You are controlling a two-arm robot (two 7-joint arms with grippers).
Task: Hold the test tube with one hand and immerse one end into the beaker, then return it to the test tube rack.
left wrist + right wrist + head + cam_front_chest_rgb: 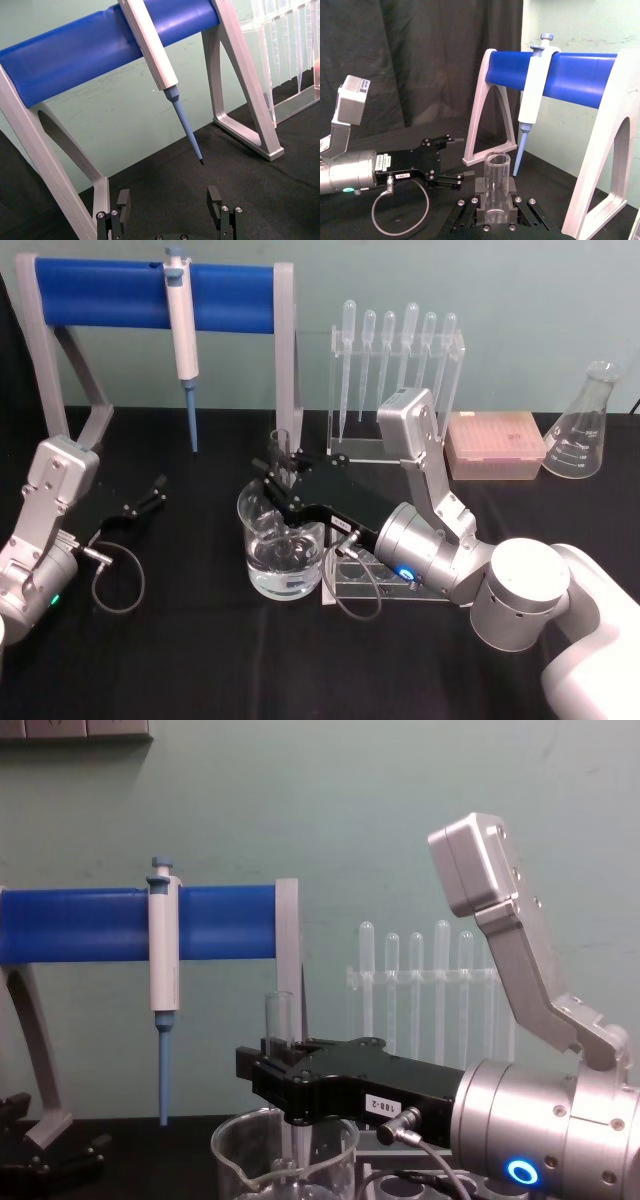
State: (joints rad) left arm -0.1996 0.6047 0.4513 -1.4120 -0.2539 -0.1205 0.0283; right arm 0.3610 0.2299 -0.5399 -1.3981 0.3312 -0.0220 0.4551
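**Head view.** Right gripper (284,472): over the beaker (252,540), jaws closed on the test tube (280,446). The tube stood upright, open rim above the fingers, lower part down inside the beaker's mouth. The beaker appeared to hold clear liquid in its lower part. Test tube rack (335,590): just beside the beaker on the robot's right, partly under the right arm. Left gripper (150,495): parked well apart on the left, near the foot of the blue stand (100,295) that carried the white-and-blue pipette (185,335).

**Left wrist view.** Left gripper (169,200): jaws wide apart, nothing between them, pointed at the stand and pipette (150,47).

**Right wrist view.** Test tube (497,180): clamped upright between the right gripper's (497,202) jaws, rim clear of them. Left gripper (461,157): farther off, spread and empty.

**Chest view.** Right gripper (272,1065): level, just above the beaker (228,1160). Test tube (279,1015): passed down through the rim. Whether its round end touched the liquid could not be told.

**Step judged:** immersion, at or near its lowest point. **Next move:** a straight vertical lift until the round end cleared the rim, a short carry to the right, then alignment over a rack hole before release, with the grip kept firm and the tube plumb
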